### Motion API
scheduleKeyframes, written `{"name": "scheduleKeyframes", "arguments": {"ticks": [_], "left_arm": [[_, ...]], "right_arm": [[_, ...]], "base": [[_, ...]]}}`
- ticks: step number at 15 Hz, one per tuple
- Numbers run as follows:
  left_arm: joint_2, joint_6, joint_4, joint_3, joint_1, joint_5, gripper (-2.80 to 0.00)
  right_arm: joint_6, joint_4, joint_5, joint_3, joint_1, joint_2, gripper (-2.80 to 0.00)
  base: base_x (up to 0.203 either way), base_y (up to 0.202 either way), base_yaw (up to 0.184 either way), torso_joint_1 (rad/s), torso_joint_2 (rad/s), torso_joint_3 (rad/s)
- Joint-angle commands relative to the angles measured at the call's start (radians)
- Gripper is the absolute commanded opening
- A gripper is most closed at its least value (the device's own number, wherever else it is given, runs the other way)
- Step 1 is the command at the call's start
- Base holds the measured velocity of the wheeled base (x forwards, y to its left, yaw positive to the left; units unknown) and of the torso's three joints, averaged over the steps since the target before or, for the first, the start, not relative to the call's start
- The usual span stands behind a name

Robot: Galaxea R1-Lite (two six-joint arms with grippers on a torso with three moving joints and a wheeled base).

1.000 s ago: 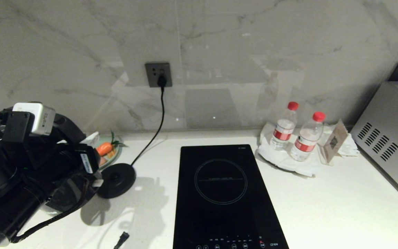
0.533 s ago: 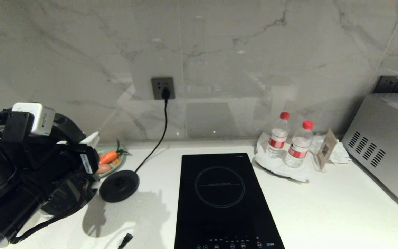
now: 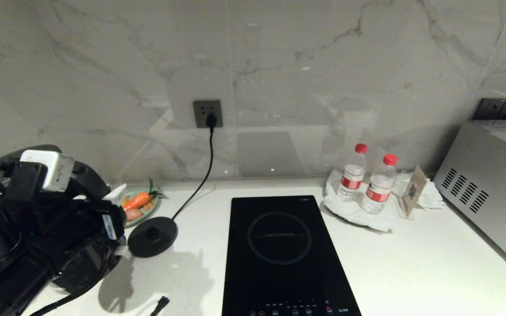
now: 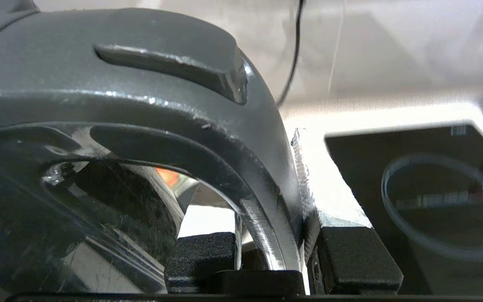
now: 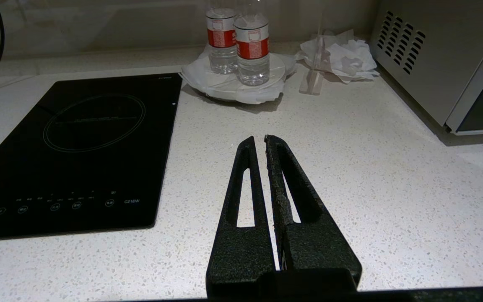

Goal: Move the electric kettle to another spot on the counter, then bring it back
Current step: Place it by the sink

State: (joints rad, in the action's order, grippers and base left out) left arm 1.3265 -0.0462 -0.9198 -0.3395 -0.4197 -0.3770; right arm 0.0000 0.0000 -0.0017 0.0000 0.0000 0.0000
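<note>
Our left gripper (image 4: 273, 256) has its two black fingers squeezed on the big loop handle (image 4: 262, 176) of the tall shiny black electric kettle (image 3: 81, 259). The kettle is at the far left of the white speckled stone counter (image 3: 411, 272), just beside the flat round black base disc with its cord (image 3: 153, 230). We cannot tell if its bottom touches the counter or hangs above it, because our own arm hides it.

We think we are carrying the kettle now. To do this well, we should keep the grip tight on the handle, move slowly, and keep the kettle clear of the base disc, the little plate with a carrot (image 3: 141, 204) and the black glass hob (image 3: 281, 254).

The kettle looks like it leans a bit, but our arm covers most of it, so we are not sure. Its handle faces right, toward the hob.

Our right gripper (image 5: 258, 144) waits low over the counter near the hob, with its fingers pressed together and nothing in them.
</note>
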Motion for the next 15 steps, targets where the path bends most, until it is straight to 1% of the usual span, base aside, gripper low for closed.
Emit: {"name": "scheduleKeyframes", "arguments": {"ticks": [1, 4, 6, 8, 15], "left_arm": [[-0.038, 0.027, -0.007, 0.057, -0.002, -0.005, -2.80], [-0.090, 0.044, -0.007, 0.136, 0.013, -0.007, -2.80], [-0.100, 0.072, -0.007, 0.153, 0.048, -0.009, -2.80], [-0.099, 0.074, -0.007, 0.167, 0.084, -0.007, -2.80], [-0.101, 0.077, -0.007, 0.186, 0.088, -0.008, -2.80]], "right_arm": [[0.000, 0.002, 0.000, 0.000, 0.000, 0.001, -2.80], [0.000, 0.000, 0.000, 0.000, 0.000, 0.002, -2.80], [0.000, 0.002, 0.000, 0.000, 0.000, 0.000, -2.80], [0.000, 0.002, 0.000, 0.000, 0.000, 0.000, -2.80], [0.000, 0.000, 0.000, 0.000, 0.000, 0.002, -2.80]], "base": [[0.000, 0.000, 0.000, 0.000, 0.00, 0.000], [0.000, 0.000, 0.000, 0.000, 0.00, 0.000], [0.000, 0.000, 0.000, 0.000, 0.00, 0.000], [0.000, 0.000, 0.000, 0.000, 0.00, 0.000], [0.000, 0.000, 0.000, 0.000, 0.00, 0.000]]}}
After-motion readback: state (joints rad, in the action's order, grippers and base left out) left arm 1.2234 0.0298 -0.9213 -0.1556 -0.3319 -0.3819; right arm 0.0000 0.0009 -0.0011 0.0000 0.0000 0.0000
